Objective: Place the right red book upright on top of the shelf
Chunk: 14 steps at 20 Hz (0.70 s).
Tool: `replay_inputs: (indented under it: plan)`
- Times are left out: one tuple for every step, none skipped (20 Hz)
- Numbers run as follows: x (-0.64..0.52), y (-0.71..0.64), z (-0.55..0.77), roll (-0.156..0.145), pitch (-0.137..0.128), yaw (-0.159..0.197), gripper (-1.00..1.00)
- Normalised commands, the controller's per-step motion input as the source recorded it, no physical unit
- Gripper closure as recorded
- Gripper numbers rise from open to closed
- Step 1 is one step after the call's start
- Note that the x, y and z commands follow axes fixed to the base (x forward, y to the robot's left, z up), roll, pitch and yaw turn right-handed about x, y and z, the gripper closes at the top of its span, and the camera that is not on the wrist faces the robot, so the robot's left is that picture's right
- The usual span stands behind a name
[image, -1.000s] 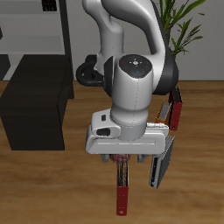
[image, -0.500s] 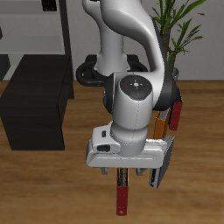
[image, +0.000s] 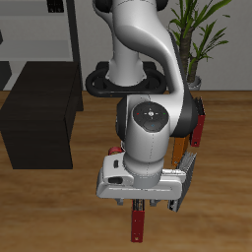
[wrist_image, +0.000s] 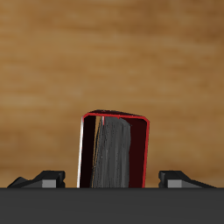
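The hand (image: pixel 139 203) hangs low over the bench (image: pixel 59 212), close to its near edge, with the right red book (image: pixel 138 224) directly under it. In the wrist view that book (wrist_image: pixel 115 150) shows end-on between the two dark fingertips (wrist_image: pixel 42 179), a red cover around grey pages, with a clear gap on either side, so the hand is spread wide and grips nothing. The book stands upright on the wood, its long side running toward the near edge and its far end hidden beneath the hand. Just beside the hand lies a dark flat book (image: pixel 181 187), with an orange book (image: pixel 179 148) and a shorter red book (image: pixel 199 129) farther back behind the arm. The shelf (image: pixel 39 113) stands well apart across the bench, its flat black top bare, and a potted plant (image: pixel 194 34) rises at the far side.
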Motion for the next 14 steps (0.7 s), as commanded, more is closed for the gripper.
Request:
replay_inputs:
  plan:
    - [-0.02,-0.03,-0.05,-0.01,0.011,-0.022,1.0]
    - [-0.06,0.08,0.01,0.014,0.001,-0.008,1.0]
    - [-0.08,0.03,0.08,0.013,-0.01,-0.016,1.0]
    - [-0.16,0.07,0.18,0.034,-0.017,-0.006,1.0]
    - [-0.18,0.03,0.31,0.012,-0.044,0.003,1.0]
    - [-0.13,0.02,0.25,0.012,-0.01,-0.043,1.0]
    - [-0.15,0.03,0.27,0.029,-0.028,0.005,1.0]
    - [-0.07,0.0,0.25,-0.02,-0.033,0.003,1.0]
    - [-0.09,-0.05,0.35,-0.012,-0.024,-0.041,1.0]
    - [-0.11,0.03,0.44,-0.002,-0.047,0.02,1.0]
    - [-0.19,-0.1,0.48,-0.015,-0.04,-0.031,1.0]
    - [-0.18,-0.07,0.56,0.005,-0.054,-0.038,1.0]
    - [-0.25,-0.11,0.71,-0.04,-0.067,-0.001,1.0]
    - [-0.15,-0.07,0.43,-0.022,-0.02,-0.049,1.0]
